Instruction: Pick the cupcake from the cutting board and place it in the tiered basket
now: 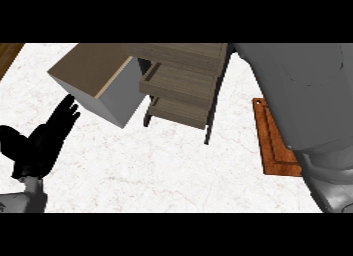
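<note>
A wooden tiered basket (pixel 180 82) with dark metal legs stands at the back centre of the counter. The reddish-brown cutting board (pixel 273 145) lies at the right, mostly covered by my right forearm (pixel 312 95), which stretches up across the view. The right hand and the cupcake do not show. My left hand (pixel 42 137) rests open at the lower left, fingers straight and pointing up, holding nothing.
A grey-brown box (pixel 98 75) stands tilted left of the basket, close to my left fingertips. The white marble counter (pixel 157 170) spreads across the front. A wooden floor strip shows at the upper left corner.
</note>
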You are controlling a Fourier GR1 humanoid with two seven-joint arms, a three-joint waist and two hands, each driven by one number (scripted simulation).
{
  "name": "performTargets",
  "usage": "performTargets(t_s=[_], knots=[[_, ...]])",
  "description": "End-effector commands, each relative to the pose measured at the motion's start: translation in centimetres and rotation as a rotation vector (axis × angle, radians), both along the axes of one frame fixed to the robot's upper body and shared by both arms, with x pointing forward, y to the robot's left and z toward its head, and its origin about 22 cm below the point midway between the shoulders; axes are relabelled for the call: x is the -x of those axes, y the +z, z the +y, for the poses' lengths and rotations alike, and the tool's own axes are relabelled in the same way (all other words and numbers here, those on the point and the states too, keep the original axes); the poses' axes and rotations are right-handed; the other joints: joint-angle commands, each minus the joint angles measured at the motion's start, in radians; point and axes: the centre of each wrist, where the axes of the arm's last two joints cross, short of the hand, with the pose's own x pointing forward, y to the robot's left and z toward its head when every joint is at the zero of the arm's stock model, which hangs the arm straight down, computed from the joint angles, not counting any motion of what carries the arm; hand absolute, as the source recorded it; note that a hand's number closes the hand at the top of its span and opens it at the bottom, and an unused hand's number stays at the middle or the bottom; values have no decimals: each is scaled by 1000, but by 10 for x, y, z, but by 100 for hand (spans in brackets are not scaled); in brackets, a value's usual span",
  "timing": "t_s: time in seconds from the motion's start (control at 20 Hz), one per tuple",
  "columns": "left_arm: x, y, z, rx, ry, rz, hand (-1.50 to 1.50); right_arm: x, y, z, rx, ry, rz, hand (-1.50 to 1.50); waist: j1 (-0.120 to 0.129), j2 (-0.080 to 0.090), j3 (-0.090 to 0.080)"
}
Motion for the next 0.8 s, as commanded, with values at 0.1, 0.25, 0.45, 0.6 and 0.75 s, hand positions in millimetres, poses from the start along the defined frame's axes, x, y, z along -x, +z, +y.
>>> performTargets(t_s=[0.1,0.25,0.45,0.6,0.75], knots=[[4,0,0,-5,6,5,0,6,18,-49,-255,-76,-64,-150,-13,-6,1],[13,-6,3,0,-3,12,0,3,37,-94,-275,-157,-93,-150,-8,-4,0],[7,6,2,0,23,-6,0,9,38,-139,-296,-253,-118,-150,-14,-4,1],[13,0,12,-6,6,0,0,21,42,-197,-310,-291,-136,-150,-17,-3,1],[17,-16,4,14,13,29,0,38,57,-223,-315,-309,-133,-150,-16,-3,0]])
